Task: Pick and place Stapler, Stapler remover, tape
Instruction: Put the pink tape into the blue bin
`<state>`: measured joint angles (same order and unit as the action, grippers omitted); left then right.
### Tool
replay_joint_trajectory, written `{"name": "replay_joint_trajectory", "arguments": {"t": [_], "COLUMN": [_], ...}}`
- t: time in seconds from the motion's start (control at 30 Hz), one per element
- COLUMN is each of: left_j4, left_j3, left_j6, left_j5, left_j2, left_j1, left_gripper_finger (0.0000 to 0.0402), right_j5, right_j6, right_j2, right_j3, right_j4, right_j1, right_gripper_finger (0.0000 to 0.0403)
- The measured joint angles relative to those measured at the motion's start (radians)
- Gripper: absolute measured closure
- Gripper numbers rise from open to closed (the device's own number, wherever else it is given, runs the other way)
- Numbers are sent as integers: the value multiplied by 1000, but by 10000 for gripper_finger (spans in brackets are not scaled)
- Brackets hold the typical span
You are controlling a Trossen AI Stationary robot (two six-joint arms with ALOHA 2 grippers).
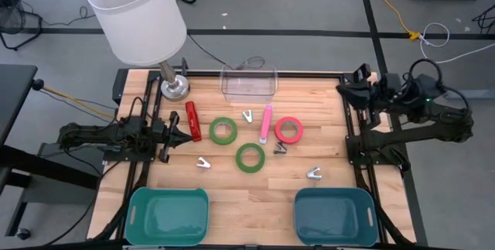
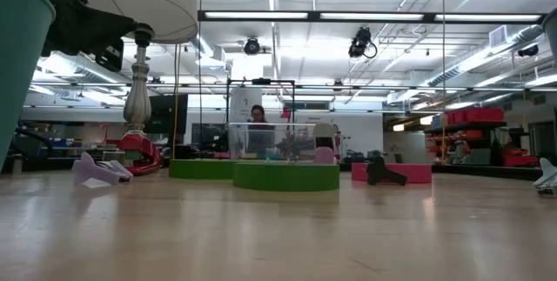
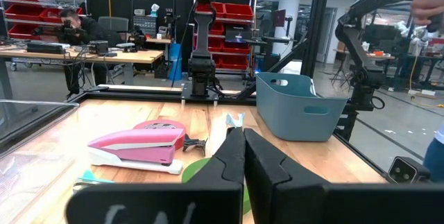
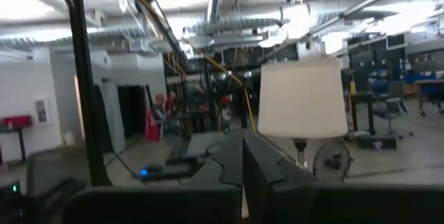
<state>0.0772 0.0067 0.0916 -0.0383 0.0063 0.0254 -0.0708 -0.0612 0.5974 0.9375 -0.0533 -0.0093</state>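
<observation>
On the table lie a red stapler (image 1: 192, 121), a pink stapler (image 1: 266, 123) (image 3: 139, 144), two green tape rings (image 1: 223, 131) (image 1: 250, 157) and one red-pink ring (image 1: 288, 130), all flat on the wood. Several small staple removers are scattered about (image 1: 247, 115) (image 1: 203, 163) (image 1: 280, 148) (image 1: 314, 173). My left gripper (image 1: 178, 132) (image 3: 243, 156) is shut, raised over the table's left side, its tip just beside the red stapler and pointing toward the rings. My right gripper (image 1: 352, 89) (image 4: 243, 148) is shut, raised at the table's far right corner.
A lamp (image 1: 139, 18) stands by its metal base (image 1: 174, 87) at the far left. A clear plastic box (image 1: 248, 82) sits at the far edge. Two teal bins (image 1: 168, 215) (image 1: 335, 215) sit at the near edge, with bare wood between them. People sit in the room behind.
</observation>
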Motion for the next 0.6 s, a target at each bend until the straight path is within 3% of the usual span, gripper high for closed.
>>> {"name": "replay_joint_trajectory", "arguments": {"t": [0.6], "left_j4": [0], "left_j3": [0], "left_j6": [0], "left_j5": [0], "left_j2": [0], "left_j1": [0], "left_gripper_finger": [399], "right_j5": [0], "right_j6": [1], "right_j2": [105], "right_j3": [0], "right_j4": [-404], "right_j1": [0], "right_gripper_finger": [401]}}
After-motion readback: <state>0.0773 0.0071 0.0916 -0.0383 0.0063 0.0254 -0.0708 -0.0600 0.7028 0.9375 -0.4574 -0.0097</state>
